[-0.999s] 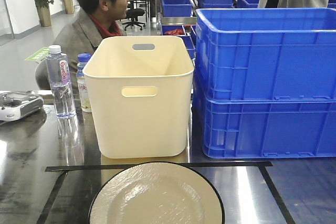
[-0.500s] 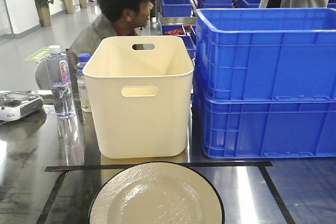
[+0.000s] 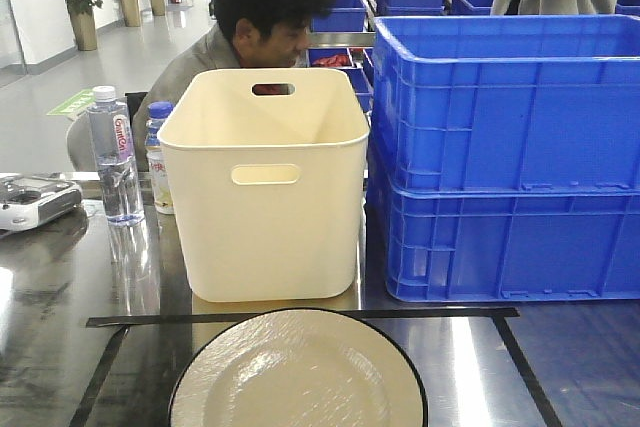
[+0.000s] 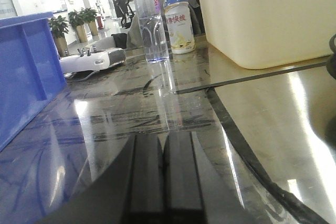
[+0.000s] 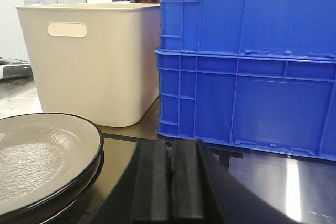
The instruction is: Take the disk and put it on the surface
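Note:
The disk (image 3: 300,372) is a beige plate with a black rim, lying at the near edge of the dark, mirror-like surface (image 3: 480,367) inside the black tape lines (image 3: 300,318). From the right wrist the disk (image 5: 42,156) shows at the left, seemingly on top of a second plate. My right gripper (image 5: 170,153) is shut and empty, high over the tabletop just right of the disk and not touching it. My left gripper (image 4: 164,145) is shut and empty too, well above the glossy surface (image 4: 157,93) left of the tape line. Neither gripper appears in the front view.
A cream bin (image 3: 265,187) stands right behind the disk, with two stacked blue crates (image 3: 510,157) to its right. A water bottle (image 3: 115,157), a small drink bottle (image 3: 158,162) and a grey controller (image 3: 35,199) sit at the left. Another blue crate (image 4: 23,72) is beside my left gripper. A person (image 3: 265,7) sits behind the bin.
The person behind the cream bin has shifted to the right and turned his head. The disk, the containers and both grippers have not moved.

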You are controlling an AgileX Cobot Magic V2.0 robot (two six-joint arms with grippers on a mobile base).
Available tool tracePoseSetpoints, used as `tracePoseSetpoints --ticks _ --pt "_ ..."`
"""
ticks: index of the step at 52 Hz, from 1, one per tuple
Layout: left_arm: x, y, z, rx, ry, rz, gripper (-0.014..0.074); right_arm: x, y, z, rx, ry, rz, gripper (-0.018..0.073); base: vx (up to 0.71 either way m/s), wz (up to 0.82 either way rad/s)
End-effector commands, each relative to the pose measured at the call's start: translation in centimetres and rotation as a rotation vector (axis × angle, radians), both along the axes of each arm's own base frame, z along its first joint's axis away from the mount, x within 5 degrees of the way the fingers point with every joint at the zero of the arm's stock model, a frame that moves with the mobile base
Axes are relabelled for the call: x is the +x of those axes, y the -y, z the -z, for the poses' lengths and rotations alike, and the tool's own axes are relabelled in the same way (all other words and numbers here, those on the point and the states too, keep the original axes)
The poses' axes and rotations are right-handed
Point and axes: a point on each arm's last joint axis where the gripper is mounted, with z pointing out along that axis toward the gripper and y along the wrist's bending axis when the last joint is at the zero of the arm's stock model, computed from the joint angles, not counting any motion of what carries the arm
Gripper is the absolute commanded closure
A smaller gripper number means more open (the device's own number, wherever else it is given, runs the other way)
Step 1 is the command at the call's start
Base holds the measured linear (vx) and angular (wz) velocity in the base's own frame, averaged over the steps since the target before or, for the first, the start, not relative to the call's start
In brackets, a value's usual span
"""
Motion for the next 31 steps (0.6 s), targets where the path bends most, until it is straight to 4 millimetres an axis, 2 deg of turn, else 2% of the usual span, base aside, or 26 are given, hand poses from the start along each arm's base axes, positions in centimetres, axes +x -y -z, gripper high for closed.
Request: tracePoseSetpoints --ticks 1,20,26,31 --pt "-0.1 0.0 -0.4 -0.019 0.086 0.002 0.0602 0.1 0.3 -1.2 0.009 0.045 0.041 0.0568 0.00 0.00" --pt "-0.1 0.0 -0.4 -0.019 0.086 0.002 0.0602 0.1 0.1 0.1 -0.081 0.090 0.014 0.0568 0.00 0.00" --pt "-0.1 0.0 -0.4 -0.019 0.086 0.002 0.0602 0.2 0.1 1.8 -0.012 0.070 0.016 0.0568 0.00 0.00" --pt "-0.1 0.0 -0.4 -0.019 0.086 0.002 0.0602 0.3 1.0 4.2 0.066 -0.008 0.107 0.0568 0.00 0.00"
